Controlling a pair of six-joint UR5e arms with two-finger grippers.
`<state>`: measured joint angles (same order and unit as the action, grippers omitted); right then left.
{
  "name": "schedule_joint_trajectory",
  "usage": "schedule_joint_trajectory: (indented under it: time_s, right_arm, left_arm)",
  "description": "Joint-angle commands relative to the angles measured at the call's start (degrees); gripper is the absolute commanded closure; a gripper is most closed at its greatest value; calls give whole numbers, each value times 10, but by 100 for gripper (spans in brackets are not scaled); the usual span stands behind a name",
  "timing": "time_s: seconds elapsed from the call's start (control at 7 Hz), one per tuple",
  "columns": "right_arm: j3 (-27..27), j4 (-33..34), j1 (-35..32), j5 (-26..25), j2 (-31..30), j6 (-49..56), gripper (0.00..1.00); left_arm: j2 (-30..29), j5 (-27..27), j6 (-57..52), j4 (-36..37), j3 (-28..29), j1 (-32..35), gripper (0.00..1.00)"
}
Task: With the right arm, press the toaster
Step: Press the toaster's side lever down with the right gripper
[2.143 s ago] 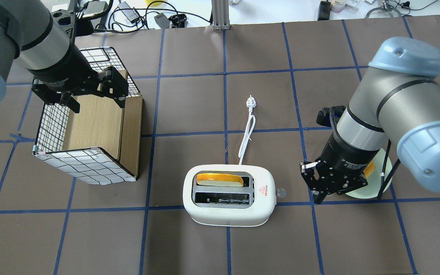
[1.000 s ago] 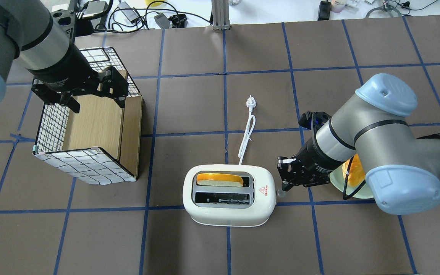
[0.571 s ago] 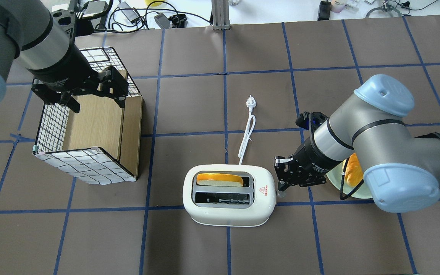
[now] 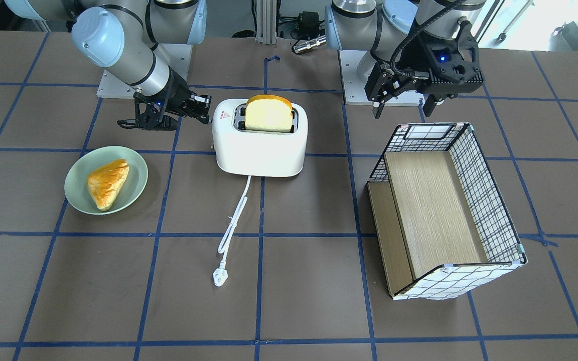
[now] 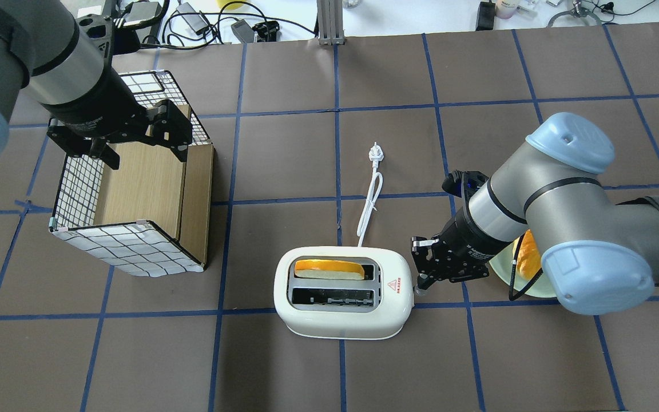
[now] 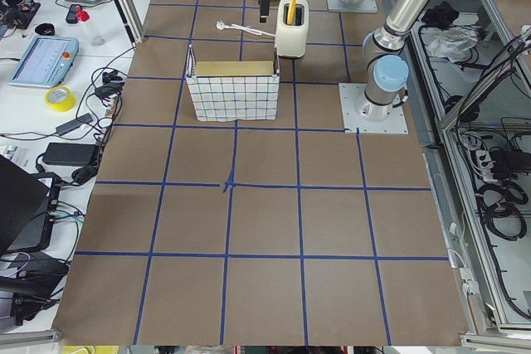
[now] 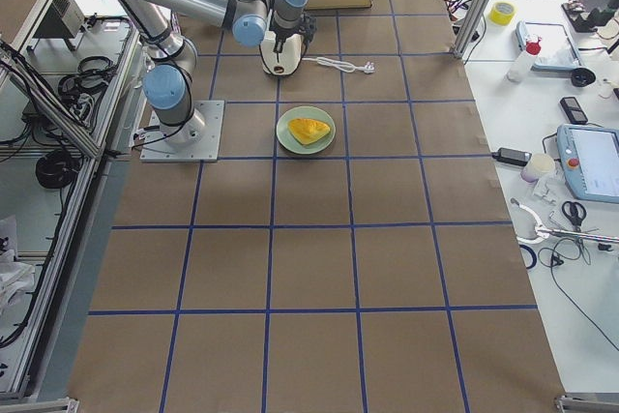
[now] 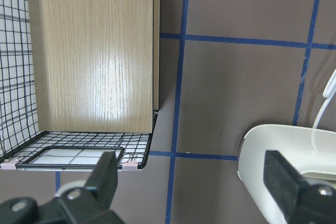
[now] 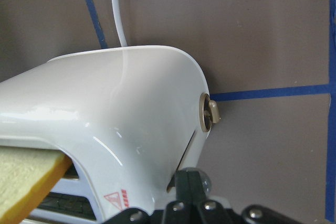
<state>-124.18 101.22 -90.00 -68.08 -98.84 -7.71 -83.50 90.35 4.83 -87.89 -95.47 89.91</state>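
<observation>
The white rounded two-slot plastic toaster (image 5: 344,306) stood on the brown table mat taped with a blue grid (image 5: 284,160), a little toward 6 o'clock from the mat's centre in the overhead view. A thick slice of bread with an orange crust (image 5: 329,268) stood tall in the slot on its 12 o'clock side. The slot on the 6 o'clock side held nothing. The toaster's long white cord (image 5: 370,200) ran off toward 12 o'clock and ended in a loose white plug (image 5: 374,152).

The right arm's black two-finger gripper (image 5: 422,281) lay at the toaster's 3 o'clock. Its fingers were pressed together into one tip, right at the small clear lever knob (image 9: 205,183) on the toaster's end. Actual contact could not be made out. At 3 o'clock from that gripper sat a pale green round plate (image 4: 76,170) with a golden triangular pastry (image 4: 107,183) on it.

The left arm's black gripper (image 5: 135,150) hung with its fingers spread wide over a black wire basket with white lining and a wooden panel (image 5: 129,249). The basket lay on its side at the toaster's 10 o'clock, well apart from it.
</observation>
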Motion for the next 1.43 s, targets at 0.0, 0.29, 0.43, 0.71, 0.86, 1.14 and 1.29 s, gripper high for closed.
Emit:
schedule_joint_trajectory:
  time_s: [0.0, 0.29, 0.43, 0.71, 0.86, 1.14, 1.29]
  right_arm:
    - [-1, -3, 0, 1, 8, 13, 100]
    - [-12, -1, 0, 3, 31, 15, 100]
    - [-15, 4, 0, 3, 43, 19, 100]
    - [-16, 6, 0, 6, 50, 26, 100]
    - [-15, 7, 1, 6, 68, 37, 100]
    - [-16, 14, 2, 5, 78, 39, 100]
    - [-15, 14, 2, 3, 79, 35, 100]
  left_arm:
    - [-1, 0, 0, 0, -1, 0, 0]
    - [0, 0, 0, 0, 0, 0, 0]
    - [0, 0, 0, 0, -1, 0, 0]
    - [0, 0, 0, 0, -1, 0, 0]
    - [-1, 0, 0, 0, 0, 0, 0]
    - [0, 0, 0, 0, -1, 0, 0]
    - [-1, 0, 0, 0, -1, 0, 0]
